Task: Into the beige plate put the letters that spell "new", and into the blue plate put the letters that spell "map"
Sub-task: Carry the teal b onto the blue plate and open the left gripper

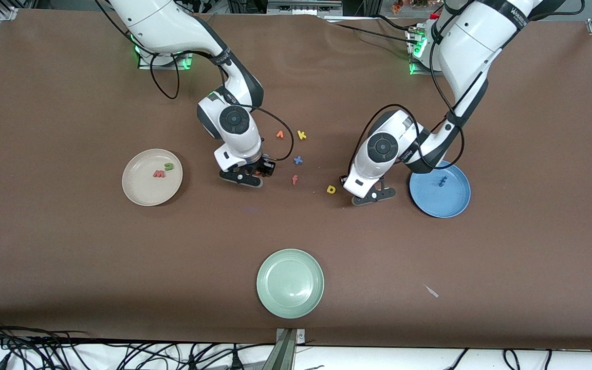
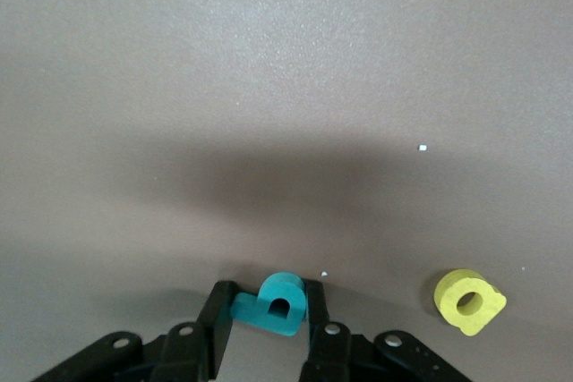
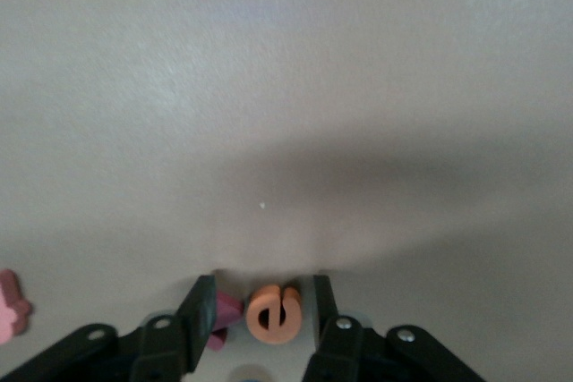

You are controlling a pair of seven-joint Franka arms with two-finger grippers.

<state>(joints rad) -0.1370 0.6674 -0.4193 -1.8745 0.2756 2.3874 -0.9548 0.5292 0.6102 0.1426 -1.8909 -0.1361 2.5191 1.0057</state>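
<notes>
My left gripper (image 1: 373, 196) is down at the table beside the blue plate (image 1: 450, 203), shut on the teal p (image 2: 276, 304), with a finger pressing each side. The yellow a (image 2: 468, 301) (image 1: 331, 189) lies on the table close by. A blue m (image 1: 443, 181) rests in the blue plate. My right gripper (image 1: 247, 179) is low over the table beside the beige plate (image 1: 136, 191). It is open around the orange e (image 3: 273, 314), with a gap on one side. A dark red z (image 3: 224, 315) sits against the other finger. The green n (image 1: 169, 166) and salmon w (image 1: 159, 174) lie in the beige plate.
Between the two grippers lie an orange v (image 1: 280, 134), a yellow k (image 1: 301, 134), a blue x (image 1: 298, 160) and a salmon f (image 1: 294, 180). A pale green plate (image 1: 290, 303) sits nearest the front camera. A small pale scrap (image 1: 431, 291) lies toward the left arm's end.
</notes>
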